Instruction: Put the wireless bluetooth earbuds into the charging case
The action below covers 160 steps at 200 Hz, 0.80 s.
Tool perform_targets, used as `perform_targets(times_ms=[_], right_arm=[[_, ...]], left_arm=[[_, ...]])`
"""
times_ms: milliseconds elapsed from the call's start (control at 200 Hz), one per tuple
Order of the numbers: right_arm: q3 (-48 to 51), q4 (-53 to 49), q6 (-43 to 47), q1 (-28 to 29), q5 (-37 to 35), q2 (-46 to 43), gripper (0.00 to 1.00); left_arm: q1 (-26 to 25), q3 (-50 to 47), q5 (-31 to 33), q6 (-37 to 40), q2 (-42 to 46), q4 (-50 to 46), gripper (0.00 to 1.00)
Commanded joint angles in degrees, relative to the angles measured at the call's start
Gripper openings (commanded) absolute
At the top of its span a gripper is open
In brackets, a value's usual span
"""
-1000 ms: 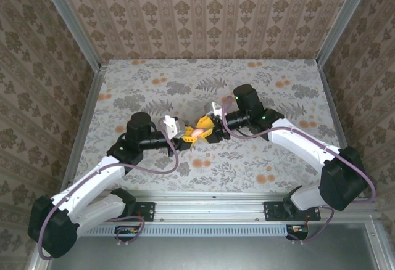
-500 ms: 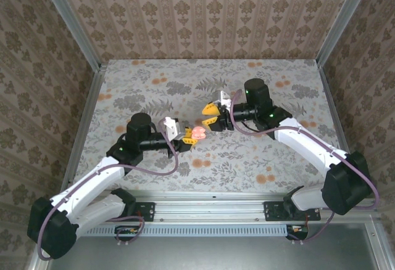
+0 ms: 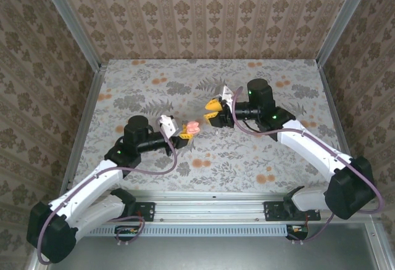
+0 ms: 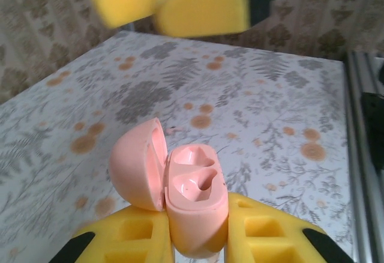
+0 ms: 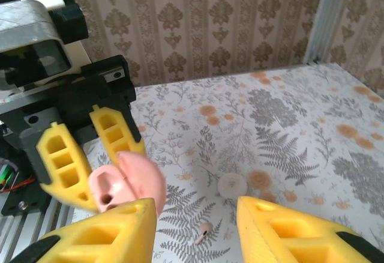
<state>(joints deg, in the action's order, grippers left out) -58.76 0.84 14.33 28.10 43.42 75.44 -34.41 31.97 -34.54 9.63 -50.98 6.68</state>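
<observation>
Left wrist view, lower centre: the left gripper pinches a small round pale pink plastic clamshell charging case, lid open. At the bottom centre of the right wrist view, the right gripper stands part-open and empty, with a tiny pinkish plastic earbud on the floral-printed table between its fingers.

No legible text, labels, numbers anywhere

The top camera looks down from high on the whole table, while both wrist cameras look close, facing each other, all sharing the charging case.
</observation>
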Motion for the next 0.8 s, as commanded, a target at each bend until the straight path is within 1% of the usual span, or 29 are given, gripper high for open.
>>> perform_targets(times_ms=[0,110,255,350,465,475,500,590,710,795], right_arm=[[-2.2,-5.9,-5.6,-0.2,-7.4,-1.7,0.4],[-4.7,-11.6,-11.6,0.0,-14.0,-1.0,0.39],[-7.3,-17.9,-18.6,1.1,-18.4,0.1,0.4],[-8.2,-19.9,-21.9,1.9,-20.6,1.2,0.41],[-10.5,-22.6,-24.8,2.6,-21.3,3.9,0.42],[-11.0,-23.1,-25.0,2.6,-21.5,5.2,0.43],[-12.2,-24.4,-25.4,3.0,-21.9,6.7,0.43],[-17.4,-30.1,-26.6,4.6,-24.0,11.6,0.43],[-25.0,-38.4,-26.0,7.7,-27.1,18.7,0.43],[-29.6,-42.0,-25.5,10.1,-29.2,23.1,0.43]], left_arm=[[2.4,-1.4,5.7,-5.3,1.0,0.4,0.21],[5.4,-3.0,7.1,-8.7,2.2,1.0,0.21],[7.5,-7.1,7.6,-11.2,6.6,3.4,0.21],[8.0,-10.0,10.7,-12.7,10.1,4.3,0.21],[8.0,-13.2,16.8,-15.2,14.8,3.9,0.21],[9.2,-13.4,17.4,-15.3,15.1,3.8,0.21],[9.7,-13.8,18.4,-15.9,16.1,3.3,0.21],[10.1,-14.6,23.2,-17.2,19.8,0.5,0.21],[10.8,-14.7,27.9,-18.1,23.5,-3.8,0.21],[11.6,-14.6,30.6,-19.2,25.2,-6.0,0.21]])
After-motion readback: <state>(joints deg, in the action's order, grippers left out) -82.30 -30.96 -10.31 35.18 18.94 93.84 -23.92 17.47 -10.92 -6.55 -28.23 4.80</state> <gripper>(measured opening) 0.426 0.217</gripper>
